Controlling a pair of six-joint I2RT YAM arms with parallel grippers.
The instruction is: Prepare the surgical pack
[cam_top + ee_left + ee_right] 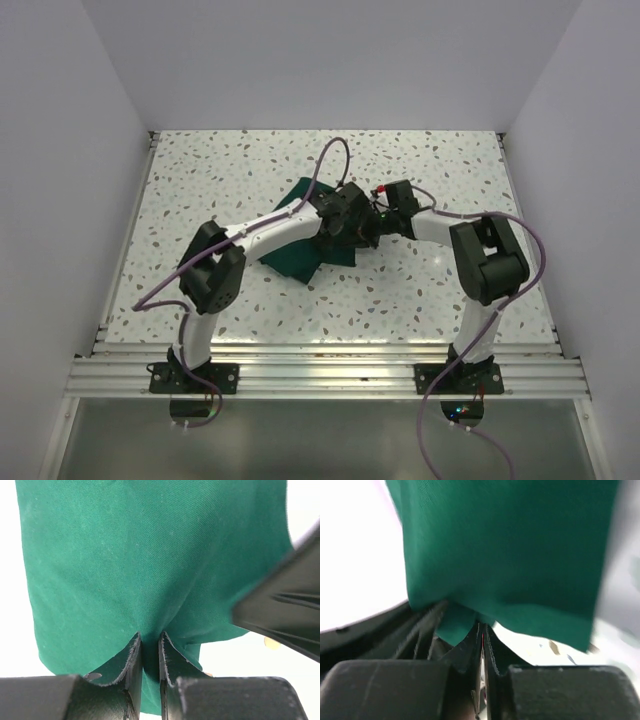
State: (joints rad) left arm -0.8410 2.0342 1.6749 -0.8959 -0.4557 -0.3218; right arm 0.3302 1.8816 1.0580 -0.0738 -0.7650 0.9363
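Drape (298, 260) sits mid-table (220, 170), bunched under both wrists. Left gripper (150, 641) is pinched tight on a fold of it. Right gripper (481, 629) has its jaws pressed nearly together with a cloth flap caught at the tips. That view is blurred and the bite looks thin. Cloth is light and limp with zero stiffness, so it'll sag from any hold and could slip a shallow pinch. Best grabbed at edges or corners, deep in the jaws, holds well apart.
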